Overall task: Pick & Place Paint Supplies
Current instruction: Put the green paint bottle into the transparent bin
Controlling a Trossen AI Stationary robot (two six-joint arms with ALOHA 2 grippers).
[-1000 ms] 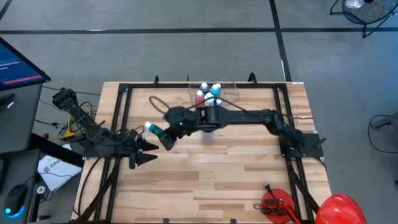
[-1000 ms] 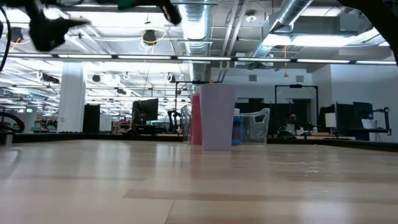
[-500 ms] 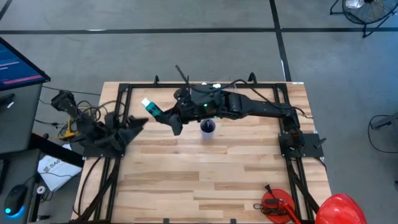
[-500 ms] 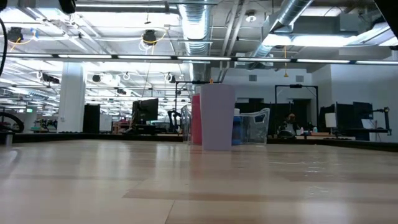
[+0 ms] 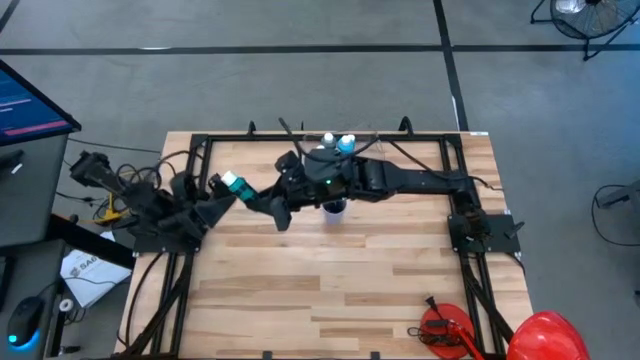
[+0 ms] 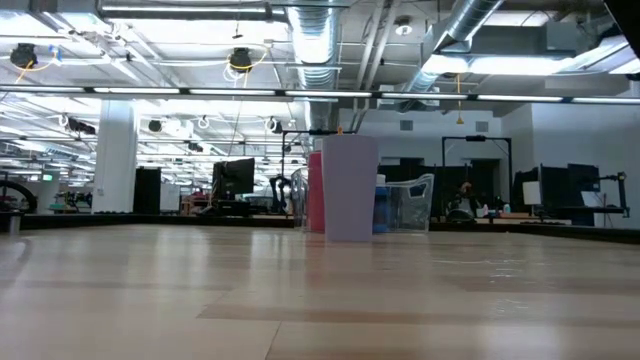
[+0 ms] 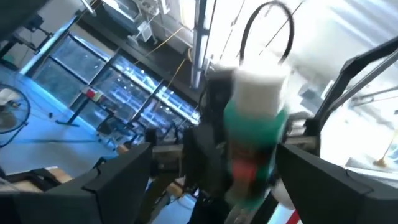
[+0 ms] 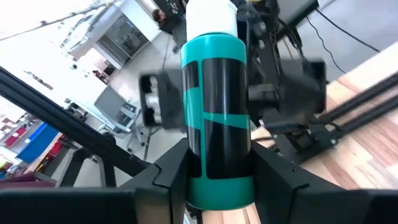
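- In the right wrist view you see the right gripper closed on the teal paint bottle; its two dark fingers clamp the lower body, and the white cap points away from the wrist.
- In the high view the same bottle sits at the tip of the right gripper, over the left part of the bench, toward the far edge. The bottle is off the surface, cap toward the left edge.
- The left gripper is just beside the bottle's cap, at the left edge of the bench. Its jaws stand wide apart and hold nothing.
- In the left wrist view the bottle shows between the left gripper's spread fingers, cap end nearer. You cannot tell whether those fingers touch it.
- The small blue-purple cup stands upright near the middle of the bench, toward the far edge, under the right arm. In the low view it is the pale cup in the centre.
- Beyond the cup, at the far edge, the clear plastic tub holds white-capped bottles; one is blue. In the low view you see a red bottle behind the cup's left side and the tub at its right.
- A thin dark cable loop of the right arm rises at the far edge, left of the tub.
- Neither gripper appears in the low view.
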